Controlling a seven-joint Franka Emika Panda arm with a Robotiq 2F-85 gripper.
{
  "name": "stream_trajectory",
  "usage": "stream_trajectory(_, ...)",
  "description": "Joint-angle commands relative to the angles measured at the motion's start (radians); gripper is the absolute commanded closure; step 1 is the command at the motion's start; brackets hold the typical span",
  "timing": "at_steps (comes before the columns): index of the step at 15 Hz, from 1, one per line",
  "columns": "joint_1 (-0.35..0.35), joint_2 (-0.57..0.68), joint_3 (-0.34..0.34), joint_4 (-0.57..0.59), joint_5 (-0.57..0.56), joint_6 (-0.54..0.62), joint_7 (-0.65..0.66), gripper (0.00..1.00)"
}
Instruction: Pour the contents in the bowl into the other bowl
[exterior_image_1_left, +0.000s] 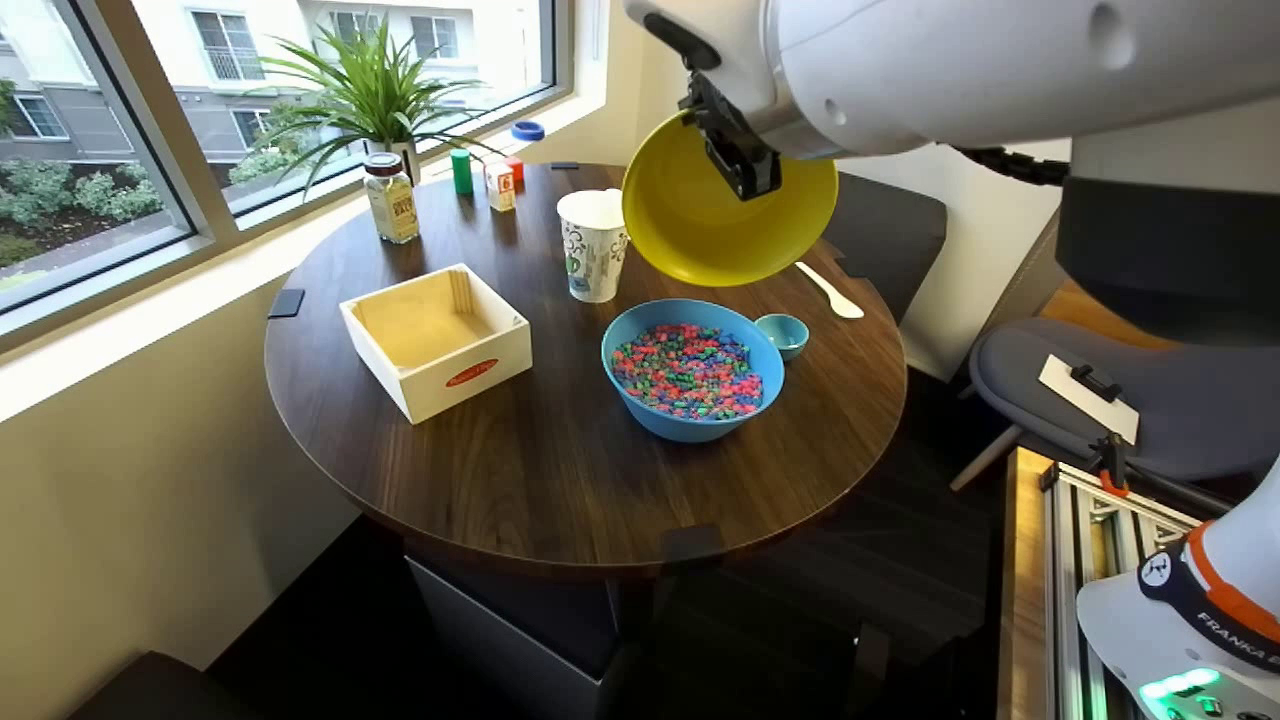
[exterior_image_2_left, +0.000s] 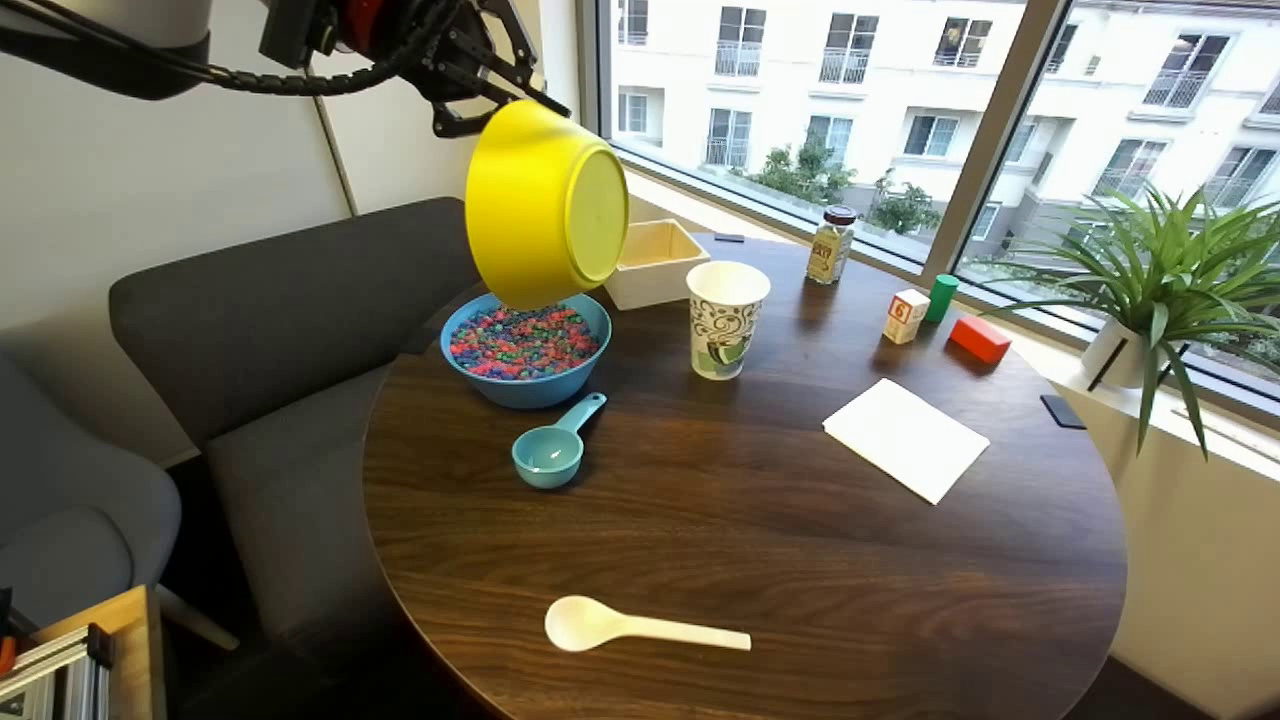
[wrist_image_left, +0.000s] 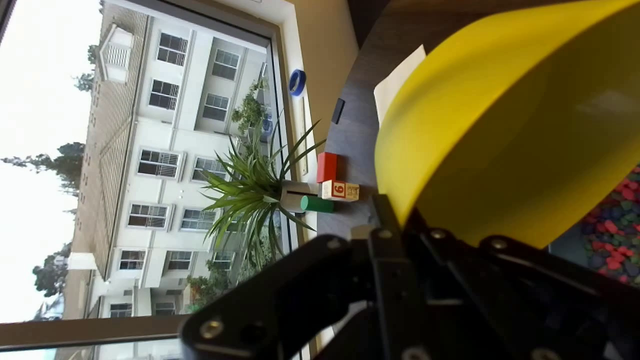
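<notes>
The gripper (wrist_image_left: 404, 220) held the tilted yellow bowl (wrist_image_left: 500, 135) in clamped jaws; cropped in wrist view, it partly hid colourful bits (wrist_image_left: 617, 250) in the blue bowl (exterior_image_2_left: 525, 393).

The yellow bowl (wrist_image_left: 490, 130) is tilted and gripped at its rim by the black gripper (wrist_image_left: 400, 210). At the lower right, multicoloured bits (wrist_image_left: 617, 245) are seen in the blue bowl (wrist_image_left: 569, 247), of which only a strip is shown. Part of a white sheet (wrist_image_left: 393, 82) is hidden by the yellow bowl. On the dark tabletop (wrist_image_left: 356, 130), a numeral block (wrist_image_left: 340, 190) is flanked by a red block (wrist_image_left: 327, 167) and a green cylinder (wrist_image_left: 317, 204). Near them, a potted plant (wrist_image_left: 252, 194) is seen on the windowsill (wrist_image_left: 309, 112).
</notes>
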Motion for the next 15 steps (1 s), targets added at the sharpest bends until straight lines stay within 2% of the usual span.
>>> stream_trajectory(1, 0.027, 0.043, 0.016, 0.03, -0.049, -0.086, 0.02, 0.99)
stream_trajectory(9, 0.063, 0.089, 0.033, 0.038, -0.178, -0.21, 0.008, 0.99)
stream_trajectory(15, 0.064, 0.088, 0.022, 0.051, -0.153, -0.186, 0.002, 0.99)
